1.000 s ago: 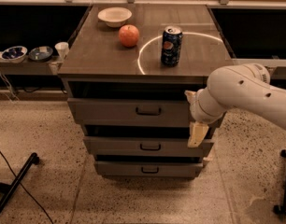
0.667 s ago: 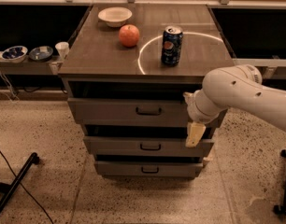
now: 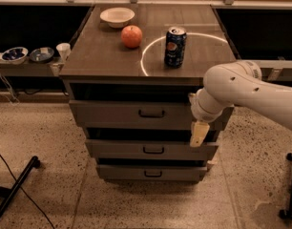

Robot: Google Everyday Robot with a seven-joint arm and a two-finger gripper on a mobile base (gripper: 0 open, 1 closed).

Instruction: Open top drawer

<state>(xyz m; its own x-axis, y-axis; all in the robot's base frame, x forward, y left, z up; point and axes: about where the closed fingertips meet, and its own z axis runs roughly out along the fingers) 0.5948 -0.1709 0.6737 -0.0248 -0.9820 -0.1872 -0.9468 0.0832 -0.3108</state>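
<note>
The top drawer is the widest of three grey drawers under the brown cabinet top. It has a flat front and a small dark centre handle. A dark gap shows above its front. My gripper hangs on the white arm that comes in from the right. It is in front of the drawer's right end, its cream tip pointing down over the gap to the middle drawer. It is well to the right of the handle.
On the cabinet top stand a blue can, an orange fruit and a white bowl. The bottom drawer is narrowest. A low shelf at the left holds bowls and a cup. A black stand leg lies on the floor at left.
The arm has shifted slightly to the left and the gripper tip is at about the same height. The drawers have not moved.
</note>
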